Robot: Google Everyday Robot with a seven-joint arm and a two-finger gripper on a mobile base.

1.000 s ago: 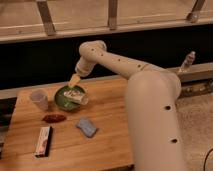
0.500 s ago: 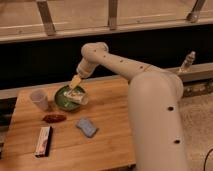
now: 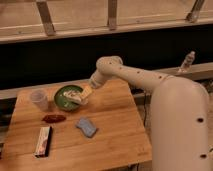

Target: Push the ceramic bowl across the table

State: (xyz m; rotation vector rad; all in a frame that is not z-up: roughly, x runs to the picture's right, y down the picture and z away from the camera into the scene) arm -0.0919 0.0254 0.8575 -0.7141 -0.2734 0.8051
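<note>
A dark wall runs behind a square wooden tabletop (image 3: 117, 127), with a pale ledge (image 3: 200, 70) and railing posts above it. The bowl (image 3: 62, 98) sits at the back left of the tabletop, just beside a clear cup (image 3: 39, 99) on its left. The arm (image 3: 137, 77) reaches in from the right, bending down so that the hand (image 3: 83, 93) hovers well above the bowl's right rim, over a pale item lying inside. Whether the hand is released or clenched I cannot tell.

Coming down from above can still suit a push rather than a lift: pressure at the rim should slide the bowl along the wood. The cup stands close on the far side, so a push straight left would likely knock it.

Nearer the front lie a red-brown item (image 3: 54, 118), a blue-grey pad (image 3: 87, 127) and a flat packet (image 3: 43, 141), the first close to the bowl, the others well apart from it. A bottle (image 3: 187, 61) stands on the ledge.
</note>
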